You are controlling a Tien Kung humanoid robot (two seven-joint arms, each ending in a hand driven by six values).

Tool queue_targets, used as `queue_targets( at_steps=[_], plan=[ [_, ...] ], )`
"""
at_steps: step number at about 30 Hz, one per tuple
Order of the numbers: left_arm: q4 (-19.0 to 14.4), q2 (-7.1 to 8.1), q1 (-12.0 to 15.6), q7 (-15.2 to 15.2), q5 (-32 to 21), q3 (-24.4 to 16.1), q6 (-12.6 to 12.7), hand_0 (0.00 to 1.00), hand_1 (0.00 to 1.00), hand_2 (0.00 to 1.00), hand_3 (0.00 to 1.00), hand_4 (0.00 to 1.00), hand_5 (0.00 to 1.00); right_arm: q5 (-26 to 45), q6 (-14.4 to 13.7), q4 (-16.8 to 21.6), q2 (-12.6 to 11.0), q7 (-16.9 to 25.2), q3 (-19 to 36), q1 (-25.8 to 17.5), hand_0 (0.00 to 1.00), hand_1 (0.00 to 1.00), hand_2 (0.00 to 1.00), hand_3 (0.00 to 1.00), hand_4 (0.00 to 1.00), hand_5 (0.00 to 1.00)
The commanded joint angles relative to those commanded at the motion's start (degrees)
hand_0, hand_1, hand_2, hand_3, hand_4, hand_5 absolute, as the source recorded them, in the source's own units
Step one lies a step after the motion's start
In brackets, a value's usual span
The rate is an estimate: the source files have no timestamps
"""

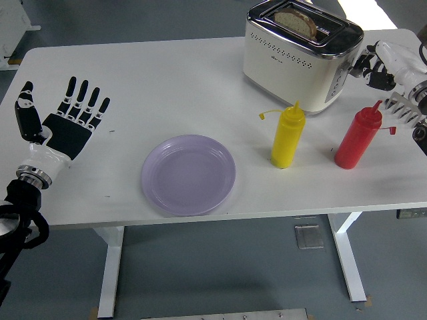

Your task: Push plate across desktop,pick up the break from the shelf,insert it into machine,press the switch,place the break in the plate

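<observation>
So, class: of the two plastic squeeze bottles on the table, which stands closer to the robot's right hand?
The red squeeze bottle. It stands just below the right hand by the toaster's side; the yellow squeeze bottle stands farther left, toward the plate.

A yellow squeeze bottle stands near a red one

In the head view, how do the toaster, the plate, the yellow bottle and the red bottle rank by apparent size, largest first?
1. Toaster
2. Plate
3. Yellow bottle and red bottle: they look about alike, so no ranking between them.

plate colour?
Pale lilac plate, plain with no pattern, clearest in the head view.
</observation>
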Motion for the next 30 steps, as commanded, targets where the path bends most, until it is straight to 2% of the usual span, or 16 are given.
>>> queue_targets(
  at_steps=[21, 30],
  plan=[
    [0.05, -0.21, -0.2, -0.06, 0.17, -0.08, 0.02, 0.816, 0.751, 0.703, 0.711, 0.795, 0.998, 2.49, -3.61, -6.57, 2.21, 3.34, -5.27, 0.39, 0.297, 0.372, 0.545, 0.463, 0.217, 0.002],
    [0.02, -0.29, -0.22, -0.06, 0.25, -0.12, 0.05, 0.816, 0.752, 0.703, 0.711, 0.796, 0.998, 3.61, -4.12, -7.07, 2.58, 4.15, -5.5, -0.29, 0.296, 0.374, 0.544, 0.463, 0.222, 0.002]
  ],
)
